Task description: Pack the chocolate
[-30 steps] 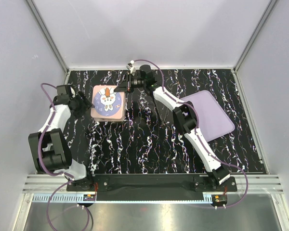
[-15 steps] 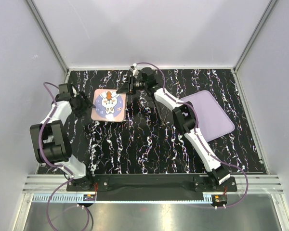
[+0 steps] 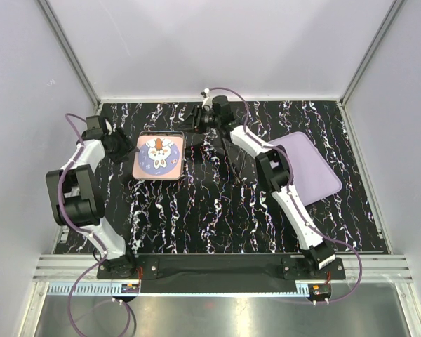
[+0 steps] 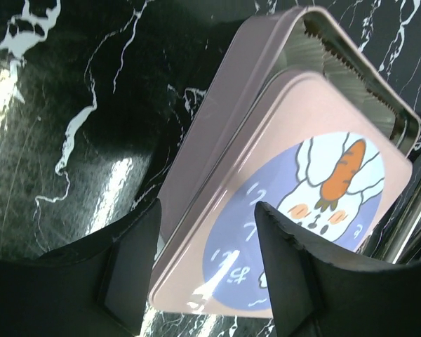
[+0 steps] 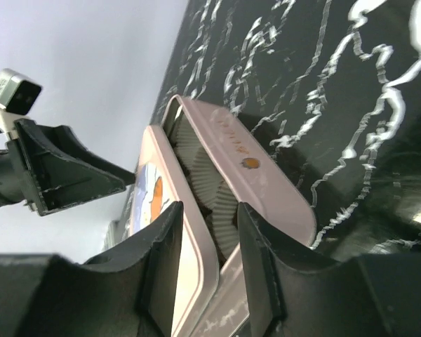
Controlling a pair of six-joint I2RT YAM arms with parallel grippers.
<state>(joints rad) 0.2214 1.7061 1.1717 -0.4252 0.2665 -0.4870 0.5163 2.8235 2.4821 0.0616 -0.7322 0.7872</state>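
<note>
A pink tin (image 3: 142, 170) stands at the far left of the table with its rabbit-picture lid (image 3: 157, 154) lying askew on top. In the left wrist view the lid (image 4: 302, 189) sits tilted in the tin's wall (image 4: 224, 119). Grey pleated paper cups (image 4: 337, 56) show through the gap, also in the right wrist view (image 5: 210, 182). The chocolate is hidden. My left gripper (image 3: 128, 149) is open with the lid's near corner between its fingers (image 4: 207, 281). My right gripper (image 3: 185, 130) is open and is just off the tin's back right corner.
A flat purple tray (image 3: 305, 168) lies at the right of the black marbled table. Thin black sticks (image 3: 233, 161) lie beside the right arm. The grey back wall is close behind the tin. The left gripper also shows in the right wrist view (image 5: 56, 175).
The tin and lid have turned a little and sit squarer. My left gripper moved farther back along the tin's left side. My right gripper shifted right toward the back corner.
</note>
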